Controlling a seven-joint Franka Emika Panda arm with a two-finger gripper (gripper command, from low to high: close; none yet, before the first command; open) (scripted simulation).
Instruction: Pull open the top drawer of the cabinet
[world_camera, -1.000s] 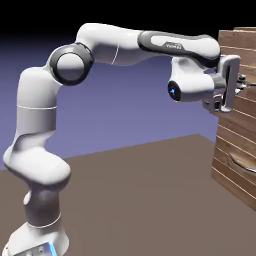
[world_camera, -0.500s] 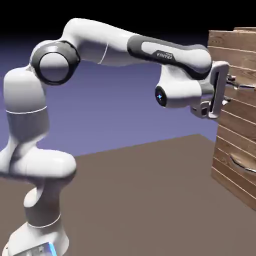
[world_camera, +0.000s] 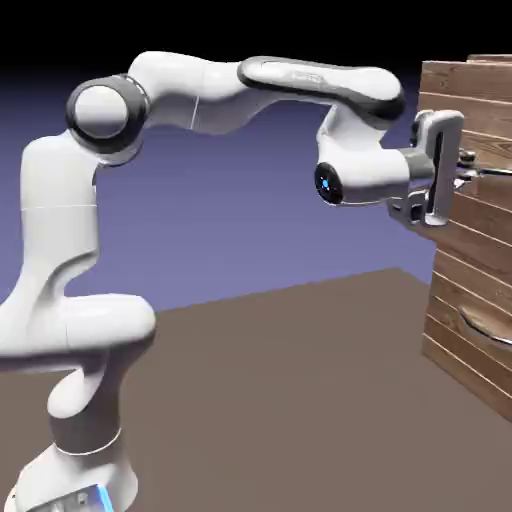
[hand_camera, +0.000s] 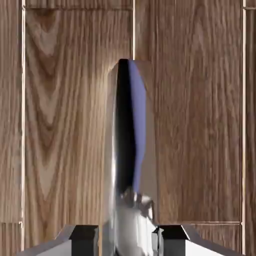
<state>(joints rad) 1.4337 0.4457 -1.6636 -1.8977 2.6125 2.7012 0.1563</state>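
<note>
Since a second ago: arm re-posed, elbow swung toward the left of the exterior view, shoulder link bent lower; hand kept at the cabinet (world_camera: 470, 120) face, a little left of where it was; a little outward travel of the top drawer (world_camera: 478, 150) can be read already. Item one, cabinet: tall, brown, horizontal planks, standing on the table (world_camera: 300, 400) at the right edge of the exterior view. Item two, top drawer: upper front, level with the hand; its thin metal handle (hand_camera: 125, 150) runs over flat planks, appearing in the hand view as a bright curved strip with a blue sheen. Item three, lower drawer (world_camera: 470, 320): below, own handle, untouched, well apart from the hand. Item four, fingers (hand_camera: 84, 235): drawn narrow, one grey tip on either side of the handle's near end, closed on it, gripper (world_camera: 468, 170) pointing level into the drawer front. Step in hand, as judged: grasp made, pull only just begun; drawer front stands out a little from the planks below it. Next move, as judged: a straight draw away from the cabinet face, hand kept level and square to the handle, so the thin bar does not slip out of the narrow grip.
</note>
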